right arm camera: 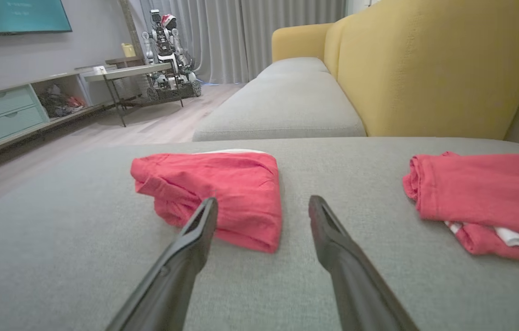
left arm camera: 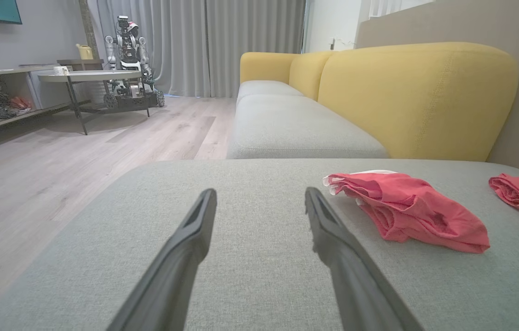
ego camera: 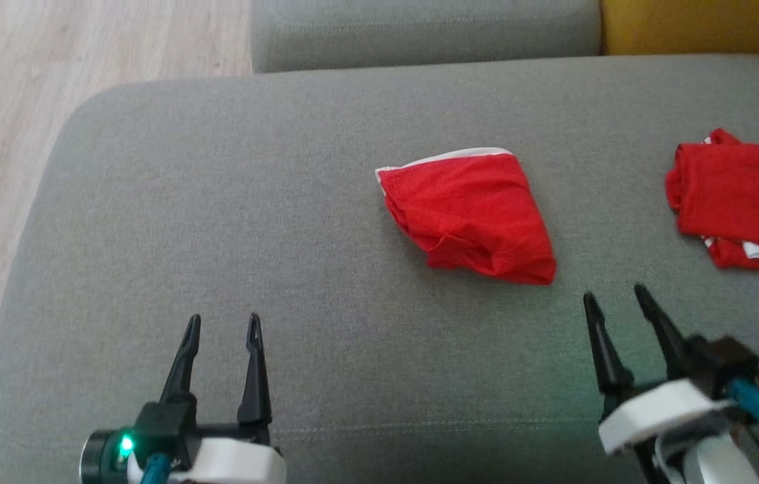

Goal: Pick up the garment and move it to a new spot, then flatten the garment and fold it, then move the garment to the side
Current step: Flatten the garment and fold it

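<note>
A red garment (ego camera: 470,212) with a white edge lies folded into a compact bundle in the middle of the grey sofa cushion (ego camera: 218,202); it also shows in the left wrist view (left arm camera: 406,211) and the right wrist view (right arm camera: 218,193). My right gripper (ego camera: 618,306) stands open just below and to the right of the garment, apart from it, with nothing between its fingers (right arm camera: 195,234). My left gripper (ego camera: 223,326) is open near the cushion's front left, well clear of the garment, fingers (left arm camera: 195,230) empty.
A second red garment (ego camera: 742,202) with white trim lies folded at the cushion's right edge. Behind are another grey seat (ego camera: 419,30) and a yellow backrest (left arm camera: 415,92). Wooden floor (ego camera: 3,134) lies left; a table and another robot (left arm camera: 126,50) stand far off.
</note>
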Motion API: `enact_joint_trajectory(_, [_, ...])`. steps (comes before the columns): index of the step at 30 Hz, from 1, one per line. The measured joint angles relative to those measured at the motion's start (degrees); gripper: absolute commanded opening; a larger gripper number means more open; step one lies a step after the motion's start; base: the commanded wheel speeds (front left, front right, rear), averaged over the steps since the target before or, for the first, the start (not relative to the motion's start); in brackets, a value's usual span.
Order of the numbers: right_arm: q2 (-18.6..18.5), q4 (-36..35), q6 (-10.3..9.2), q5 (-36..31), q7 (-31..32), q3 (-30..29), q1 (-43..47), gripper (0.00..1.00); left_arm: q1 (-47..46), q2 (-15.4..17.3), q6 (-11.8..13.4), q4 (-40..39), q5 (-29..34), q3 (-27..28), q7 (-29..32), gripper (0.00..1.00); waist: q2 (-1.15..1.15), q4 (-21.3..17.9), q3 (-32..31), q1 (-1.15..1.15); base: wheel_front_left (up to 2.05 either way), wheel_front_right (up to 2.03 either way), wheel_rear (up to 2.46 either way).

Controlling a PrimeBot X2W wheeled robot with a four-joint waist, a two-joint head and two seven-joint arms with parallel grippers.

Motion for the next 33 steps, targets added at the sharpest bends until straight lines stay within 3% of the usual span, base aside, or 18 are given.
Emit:
enact_joint_trajectory(9, [0.65,-4.27,0.0,-1.21,-0.55,0.55,4.88,1.0,3.56,0.05,0.9,-1.47,1.31,1.9,0.0,1.0,0.0,-1.25,-1.93,0.0,0.0,0.0,0.0])
enact_joint_trajectory(16, [0.69,-5.25,0.0,-0.1,-0.62,0.66,4.88,1.0,4.38,0.05,-0.2,-1.26,1.93,1.89,0.0,1.0,0.0,-0.37,-2.58,0.0,0.0,0.0,0.0])
enact_joint_trajectory(17, [0.69,-5.1,0.0,0.44,-0.62,0.97,4.88,0.92,4.38,0.05,-0.25,-1.16,1.93,1.89,0.0,1.0,0.0,-0.18,-2.6,0.0,0.0,0.0,0.0])
enact_joint_trajectory(18, [0.69,-4.64,0.0,0.87,-0.63,1.24,4.84,0.4,4.38,0.05,-0.71,-0.99,1.94,1.89,0.0,1.0,0.0,0.06,-2.59,0.0,0.0,0.0,0.0])
enact_joint_trajectory(19, [0.7,-3.91,0.0,1.1,-0.63,1.58,4.69,0.0,4.38,0.04,-0.92,-0.89,1.94,1.86,0.0,1.0,0.0,0.31,-2.54,0.0,0.0,0.0,0.0])
enact_joint_trajectory(24, [0.74,5.42,0.0,1.56,-0.66,3.82,-0.59,0.0,4.26,-0.01,-1.97,-0.34,2.02,1.34,0.0,1.0,0.0,2.16,-1.76,0.0,0.0,0.0,0.0])
enact_joint_trajectory(28, [0.63,13.35,0.0,1.01,-0.67,4.91,-13.85,0.0,4.13,-0.08,-2.79,0.55,2.44,-0.11,0.0,1.0,0.0,4.07,-0.38,0.0,0.0,0.0,0.0])
enact_joint_trajectory(29, [0.58,18.75,0.0,-0.47,-0.68,5.48,-20.54,0.0,3.69,-0.13,-3.6,0.77,2.44,-0.76,0.0,1.0,0.0,5.17,0.47,0.0,0.0,0.0,0.0])
enact_joint_trajectory(33, [0.4,30.05,0.0,-4.11,-0.68,6.01,-28.47,0.0,1.13,-0.24,-4.39,1.35,2.42,-2.43,0.0,1.0,0.0,7.88,2.17,0.0,0.0,0.0,0.0])
